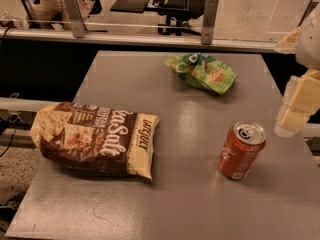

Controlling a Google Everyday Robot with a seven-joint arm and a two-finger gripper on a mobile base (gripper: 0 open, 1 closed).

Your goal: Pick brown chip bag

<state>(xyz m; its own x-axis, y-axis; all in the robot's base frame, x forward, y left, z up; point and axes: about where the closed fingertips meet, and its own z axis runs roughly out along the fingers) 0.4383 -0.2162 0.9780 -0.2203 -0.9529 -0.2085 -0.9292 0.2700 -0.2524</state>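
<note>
Jaw state cannot be told; gripper (296, 104) is seen at the right edge of view, near the upright orange soda can (241, 150). Brown chip bag (95, 138) is laid flat on the grey table (165, 204), front left, well apart from the gripper. Green snack bag (202, 72) is laid at the back

The brown chip bag (95, 138) is laid flat on the left side of the bench (165, 204). A green snack bag (202, 73) is seen near the far edge, and an upright orange can (241, 150) toward the right. The hand (292, 115) is held at the right edge, near the can.
</note>
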